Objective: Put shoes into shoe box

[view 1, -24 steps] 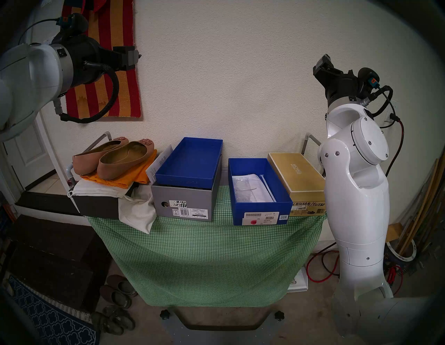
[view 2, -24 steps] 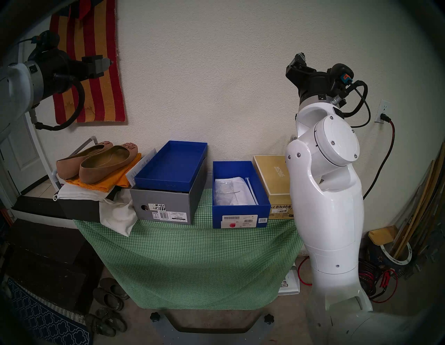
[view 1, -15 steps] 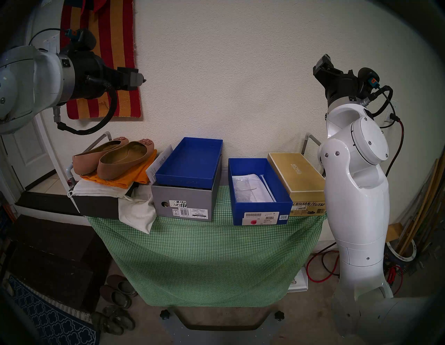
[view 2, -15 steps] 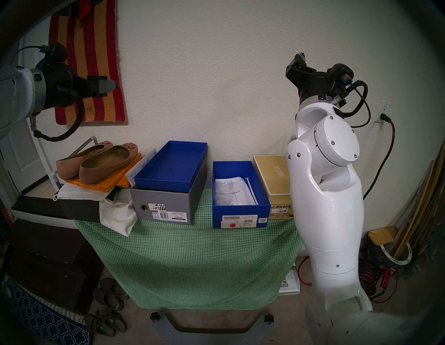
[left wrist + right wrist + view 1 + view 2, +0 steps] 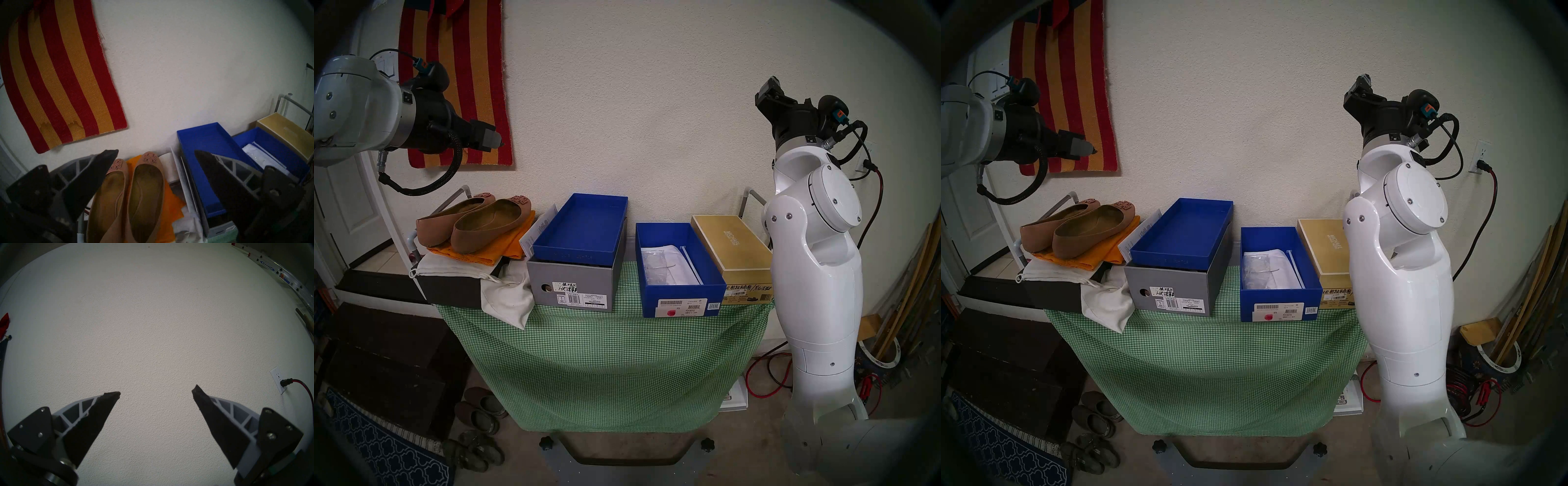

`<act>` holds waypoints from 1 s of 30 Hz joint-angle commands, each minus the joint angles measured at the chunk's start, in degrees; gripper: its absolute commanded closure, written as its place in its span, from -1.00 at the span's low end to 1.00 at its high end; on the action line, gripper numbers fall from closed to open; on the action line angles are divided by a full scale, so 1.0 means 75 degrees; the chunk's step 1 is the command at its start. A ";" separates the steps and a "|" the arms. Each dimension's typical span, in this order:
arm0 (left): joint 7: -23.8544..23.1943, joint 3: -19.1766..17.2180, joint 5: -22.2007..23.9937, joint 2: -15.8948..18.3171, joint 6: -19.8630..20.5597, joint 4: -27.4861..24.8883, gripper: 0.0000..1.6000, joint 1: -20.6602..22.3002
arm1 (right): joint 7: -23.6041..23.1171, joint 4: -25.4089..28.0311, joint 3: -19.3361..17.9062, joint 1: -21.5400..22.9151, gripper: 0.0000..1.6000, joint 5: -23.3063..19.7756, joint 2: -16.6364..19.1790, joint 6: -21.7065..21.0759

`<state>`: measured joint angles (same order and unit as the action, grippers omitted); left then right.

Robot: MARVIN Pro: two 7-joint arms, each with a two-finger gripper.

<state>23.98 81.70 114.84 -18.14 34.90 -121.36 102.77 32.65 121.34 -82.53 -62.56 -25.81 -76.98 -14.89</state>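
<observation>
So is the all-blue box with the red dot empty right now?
No, the all-blue box already holds white tissue paper and a clear plastic wrap on its floor, seen plainly from the head camera.

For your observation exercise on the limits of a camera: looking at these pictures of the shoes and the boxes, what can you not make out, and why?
- Inside of the grey box: hidden by the blue tray on it, head views.
- Print on the shoe box labels: too small, head views.
- Part of the gold box: covered by the right arm, head views.
- Heels of the shoes: cut off by the bottom edge, left wrist view.
</observation>
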 commanded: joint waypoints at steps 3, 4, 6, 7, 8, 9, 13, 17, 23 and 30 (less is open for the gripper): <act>-0.0666 -0.0413 -0.0259 -0.1073 0.0613 0.0802 -1.00 -0.1086 | 0.0001 -0.0001 -0.0004 -0.0003 -1.00 -0.0002 -0.0001 0.0001; -0.0729 -0.0407 -0.0360 -0.1122 0.0716 0.0845 -1.00 -0.1139 | 0.0001 -0.0001 -0.0004 -0.0003 -1.00 -0.0002 -0.0001 0.0001; -0.0842 -0.0356 -0.0522 -0.1287 0.0842 0.0987 -1.00 -0.1267 | 0.0001 -0.0001 -0.0004 -0.0003 -1.00 -0.0003 -0.0001 0.0001; -0.0931 -0.0327 -0.0548 -0.1315 0.0976 0.1098 -1.00 -0.1268 | 0.0001 -0.0001 -0.0004 -0.0003 -1.00 -0.0003 -0.0001 0.0001; -0.0973 -0.0283 -0.0598 -0.1336 0.1069 0.1210 -1.00 -0.1276 | 0.0001 -0.0001 -0.0004 -0.0003 -1.00 -0.0003 -0.0001 0.0001; -0.1068 -0.0260 -0.0690 -0.1360 0.1139 0.1336 -1.00 -0.1320 | 0.0001 -0.0001 -0.0004 -0.0003 -1.00 -0.0003 0.0000 0.0001; -0.1315 -0.0125 -0.0901 -0.1377 0.1415 0.1770 -1.00 -0.1364 | 0.0001 -0.0001 -0.0004 -0.0003 -1.00 -0.0003 0.0000 0.0001; -0.1692 -0.0009 -0.1185 -0.1411 0.1634 0.2133 -1.00 -0.1403 | 0.0001 -0.0001 -0.0004 -0.0003 -1.00 -0.0003 0.0000 0.0002; -0.2190 0.0163 -0.1346 -0.1337 0.1806 0.2475 -1.00 -0.1481 | 0.0001 0.0000 -0.0004 -0.0003 -1.00 -0.0003 0.0000 0.0002; -0.2492 0.0079 -0.0947 -0.1243 0.1767 0.2841 -1.00 -0.1846 | 0.0001 0.0000 -0.0004 -0.0003 -1.00 -0.0003 0.0000 0.0002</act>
<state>6.96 83.52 105.32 -27.60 48.19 -102.78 91.79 32.66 121.34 -82.51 -62.56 -25.81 -76.97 -14.89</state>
